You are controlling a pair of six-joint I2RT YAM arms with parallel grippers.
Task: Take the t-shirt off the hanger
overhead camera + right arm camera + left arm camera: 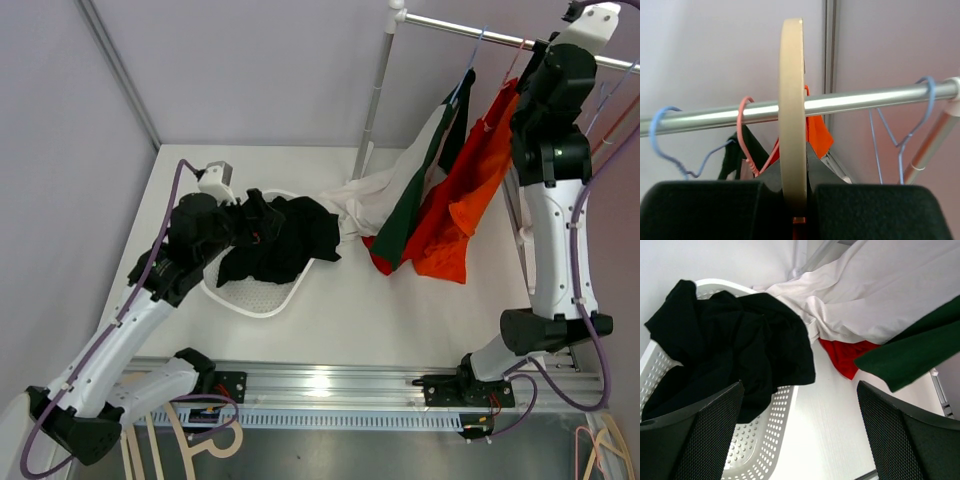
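Observation:
A pale wooden hanger (792, 100) hangs on the metal rail (865, 100), seen edge-on in the right wrist view. My right gripper (794, 186) is shut on it just below the rail, with orange cloth showing behind. From above, the orange t-shirt (470, 195) droops from the rail down to the table under my raised right arm (550, 110). My left gripper (800, 390) stands open, with nothing between its fingers, above the rim of a white basket (775, 430).
A black t-shirt (285, 235) lies piled in the basket (255, 298). White (375, 200) and dark green (415, 210) garments hang left of the orange one and trail onto the table. Pink (742, 130) and blue (920, 100) wire hangers share the rail.

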